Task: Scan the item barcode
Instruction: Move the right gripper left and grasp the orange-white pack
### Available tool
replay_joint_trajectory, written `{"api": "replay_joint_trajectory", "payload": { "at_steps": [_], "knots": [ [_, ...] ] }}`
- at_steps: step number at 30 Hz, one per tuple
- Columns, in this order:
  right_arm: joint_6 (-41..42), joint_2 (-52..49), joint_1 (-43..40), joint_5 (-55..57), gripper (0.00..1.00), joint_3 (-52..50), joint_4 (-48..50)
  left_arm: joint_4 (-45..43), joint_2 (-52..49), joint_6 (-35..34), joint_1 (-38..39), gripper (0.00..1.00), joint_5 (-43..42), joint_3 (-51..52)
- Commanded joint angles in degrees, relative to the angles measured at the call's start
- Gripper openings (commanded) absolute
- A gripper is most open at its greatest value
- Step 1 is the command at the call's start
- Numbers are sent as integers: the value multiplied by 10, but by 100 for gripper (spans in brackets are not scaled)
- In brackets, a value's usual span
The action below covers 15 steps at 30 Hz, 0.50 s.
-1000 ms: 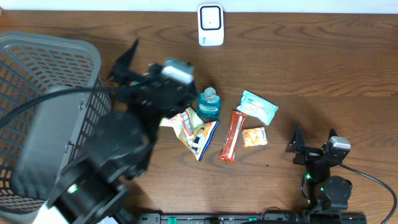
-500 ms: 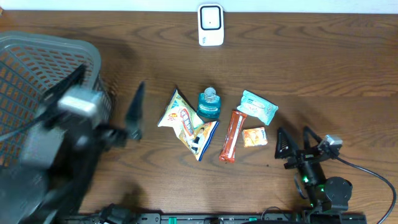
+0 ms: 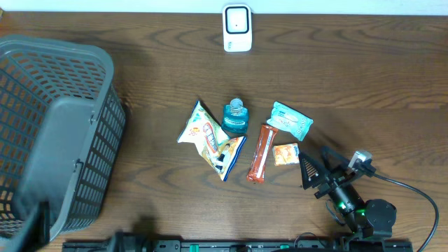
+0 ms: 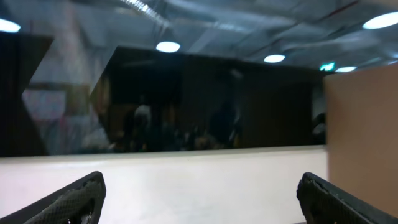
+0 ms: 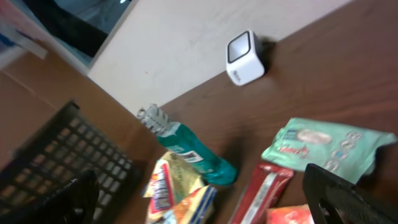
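Brown wooden table (image 3: 364, 84), viewed from overhead, on which the goods to be scanned were grouped near the centre. A teal bottle (image 3: 236, 119) was set against the upper edge of a yellow snack bag (image 3: 201, 129), and the bag's lower end was blue and white. A red bar wrapper (image 3: 259, 154) was laid lengthwise just to the right of these, with a small orange sachet (image 3: 287, 154) just beside it and a teal wipes pack (image 3: 290, 119) beyond the sachet. A white scanner (image 3: 236, 28) was stood at the far edge of the table, well apart from the group. A grey mesh basket (image 3: 105, 140) was placed at the left side. The right gripper (image 3: 308, 172) was held near the orange sachet but apart from it; its jaws were spread wide and nothing was grasped between them. The left gripper (image 4: 199, 202) was shown by its own wrist camera: its fingers (image 4: 78, 199) were seen at the lower corners, parted fully and empty, and were pointed away from the table towards ceiling lamps (image 4: 168, 46). All goods were seen resting on the wood.
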State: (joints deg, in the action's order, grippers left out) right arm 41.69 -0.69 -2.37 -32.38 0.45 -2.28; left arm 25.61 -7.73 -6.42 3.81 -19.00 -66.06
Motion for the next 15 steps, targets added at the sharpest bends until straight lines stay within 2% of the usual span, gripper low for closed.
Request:
{"api": "replay_joint_trajectory", "payload": {
  "at_steps": [1,5,10,15],
  "knots": [
    [71,3,2,-16,99,-1,-1,-2,44,-20,10,98,-25,4],
    [83,3,2,-19,99,-1,0,14,75,-19,11,98,4,-9],
    [87,3,2,-21,99,-1,3,16,76,15,0,98,12,-8],
    [17,0,2,-9,99,-1,-3,11,75,21,-24,98,112,-6]
  ]
}}
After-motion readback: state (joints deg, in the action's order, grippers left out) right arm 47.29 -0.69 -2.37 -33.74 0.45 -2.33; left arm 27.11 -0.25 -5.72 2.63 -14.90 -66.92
